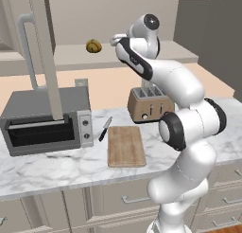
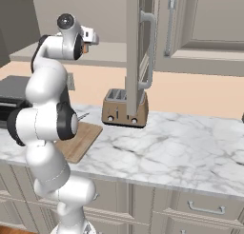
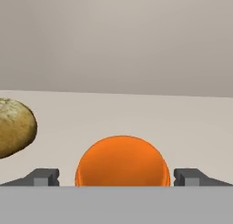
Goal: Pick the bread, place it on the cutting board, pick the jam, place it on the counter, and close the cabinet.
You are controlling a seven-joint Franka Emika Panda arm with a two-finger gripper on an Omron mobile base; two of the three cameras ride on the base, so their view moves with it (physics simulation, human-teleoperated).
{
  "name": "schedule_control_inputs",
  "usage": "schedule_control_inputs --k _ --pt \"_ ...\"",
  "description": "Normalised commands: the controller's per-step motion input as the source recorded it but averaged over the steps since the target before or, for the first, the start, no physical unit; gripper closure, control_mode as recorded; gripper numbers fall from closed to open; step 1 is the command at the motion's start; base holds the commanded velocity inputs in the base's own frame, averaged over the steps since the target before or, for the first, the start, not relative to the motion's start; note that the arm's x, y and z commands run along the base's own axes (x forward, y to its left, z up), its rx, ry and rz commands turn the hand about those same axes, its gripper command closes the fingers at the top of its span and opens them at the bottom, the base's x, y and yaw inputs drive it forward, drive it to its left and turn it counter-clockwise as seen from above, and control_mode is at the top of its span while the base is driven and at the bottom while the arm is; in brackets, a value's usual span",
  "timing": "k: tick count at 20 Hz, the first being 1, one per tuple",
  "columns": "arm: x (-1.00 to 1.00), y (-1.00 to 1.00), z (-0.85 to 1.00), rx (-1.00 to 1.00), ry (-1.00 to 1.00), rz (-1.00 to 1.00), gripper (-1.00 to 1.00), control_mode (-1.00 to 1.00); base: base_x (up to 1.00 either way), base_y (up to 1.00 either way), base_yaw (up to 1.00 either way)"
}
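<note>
In the hand view the smooth orange jam is cut off at its base, sitting between the spread fingertips of the gripper, gaps either side; contact cannot be told. The lumpy bread sits on the cabinet shelf, left of it

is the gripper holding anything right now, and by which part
Nothing is held yet. In the hand view the jaws stand open on either side of the jam, with a gap at each fingertip. The bread lies untouched beside it.
</note>
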Motion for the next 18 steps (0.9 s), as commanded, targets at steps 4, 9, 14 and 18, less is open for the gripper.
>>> schedule_control_inputs --k 4,9,14,18 --pt "0.17 0.00 0.00 0.00 0.00 0.00 -1.00 -1.00 0.00 0.00 0.00" --pt "0.05 0.00 -0.03 0.00 0.00 0.00 -1.00 -1.00 0.00 0.00 0.00" --pt "0.01 0.00 -0.10 0.00 0.00 0.00 -1.00 -1.00 0.00 0.00 0.00" --pt "0.00 0.00 -0.10 0.00 0.00 0.00 -1.00 -1.00 0.00 0.00 0.00"
